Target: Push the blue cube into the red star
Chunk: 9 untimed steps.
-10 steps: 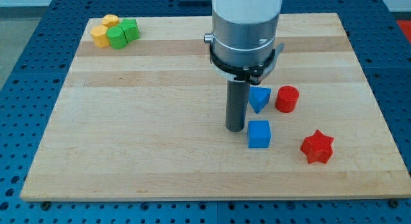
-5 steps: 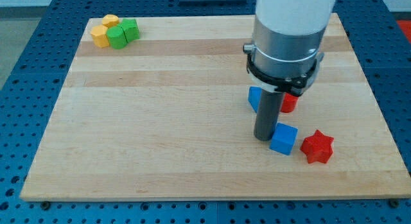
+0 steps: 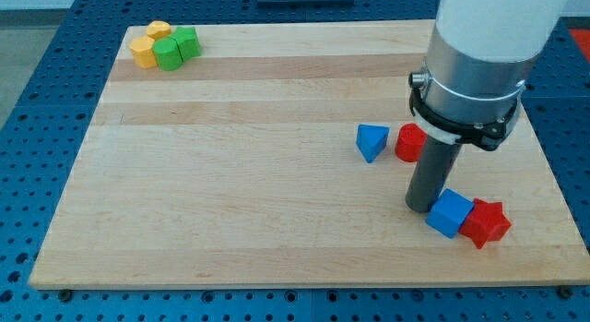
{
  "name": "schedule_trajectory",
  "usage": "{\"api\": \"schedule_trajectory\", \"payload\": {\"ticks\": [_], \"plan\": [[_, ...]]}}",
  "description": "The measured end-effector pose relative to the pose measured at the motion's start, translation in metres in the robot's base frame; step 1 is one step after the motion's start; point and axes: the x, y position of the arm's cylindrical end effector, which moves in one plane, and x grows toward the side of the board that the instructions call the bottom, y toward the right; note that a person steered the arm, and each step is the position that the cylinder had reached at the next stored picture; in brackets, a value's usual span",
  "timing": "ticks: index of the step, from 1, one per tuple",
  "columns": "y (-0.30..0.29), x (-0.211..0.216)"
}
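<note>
The blue cube (image 3: pixel 450 213) lies near the view's bottom right, turned at an angle, and touches the red star (image 3: pixel 486 223) on its right. My tip (image 3: pixel 424 208) stands on the board right against the blue cube's left side. The rod and the arm's wide grey body rise above it and hide part of the red cylinder (image 3: pixel 409 142).
A blue triangular block (image 3: pixel 371 141) lies left of the red cylinder, above my tip. Yellow blocks (image 3: pixel 146 47) and green blocks (image 3: pixel 176 49) cluster at the board's top left corner. The red star lies close to the board's bottom right edge (image 3: pixel 553 283).
My tip moved right and slightly down, pushing the blue cube to the right into the red star. The star shifted right and down a little. The blue triangular block came back into full view.
</note>
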Motion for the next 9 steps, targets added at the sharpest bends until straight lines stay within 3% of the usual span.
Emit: {"api": "schedule_trajectory", "payload": {"ticks": [4, 9], "plan": [[-0.009, -0.011], [0.013, 0.01]]}}
